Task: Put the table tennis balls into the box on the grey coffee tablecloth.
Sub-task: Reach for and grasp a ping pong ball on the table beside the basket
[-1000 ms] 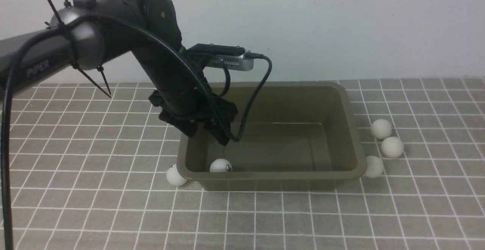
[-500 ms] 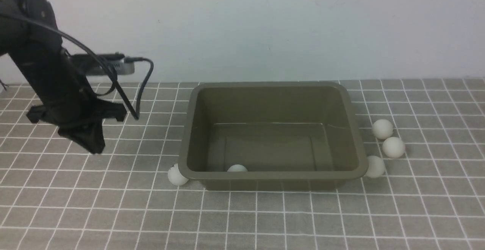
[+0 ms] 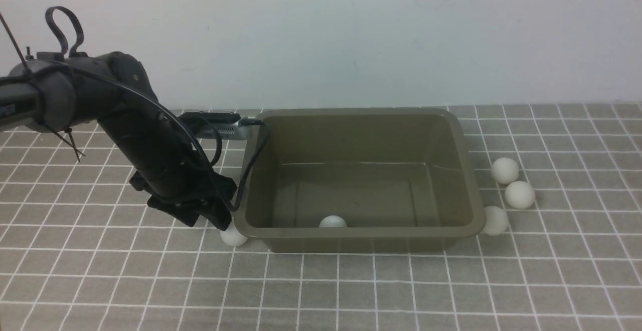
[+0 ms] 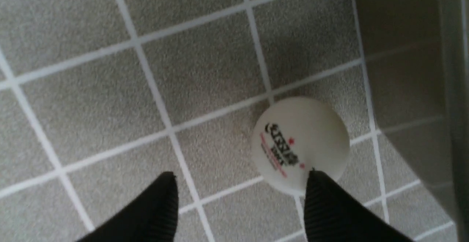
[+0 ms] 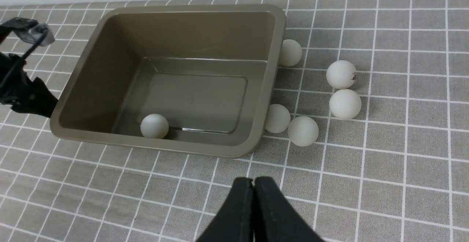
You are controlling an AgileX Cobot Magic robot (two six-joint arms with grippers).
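The olive-grey box (image 3: pixel 356 231) stands on the grey coffee tablecloth (image 3: pixel 351 291). One table tennis ball (image 3: pixel 332 221) lies inside it by the front wall. Another ball (image 3: pixel 233 235) rests on the cloth against the box's front left corner. My left gripper (image 3: pixel 210 218) hangs low just over that ball. In the left wrist view the gripper (image 4: pixel 242 176) is open, and the logo-printed ball (image 4: pixel 298 139) sits just beyond one fingertip (image 4: pixel 317 183), beside the box wall (image 4: pixel 403 88). My right gripper (image 5: pixel 253 179) is shut and empty, above the cloth in front of the box (image 5: pixel 165 147).
Three balls (image 3: pixel 504 170), (image 3: pixel 519 194), (image 3: pixel 495 220) lie right of the box in the front view; the right wrist view shows several there, one (image 5: pixel 277 118) touching the box wall. A pale wall stands behind the cloth.
My left arm left the box, swung far left, then came back and dropped beside the box's front left corner. The ball inside rolled right along the front wall.
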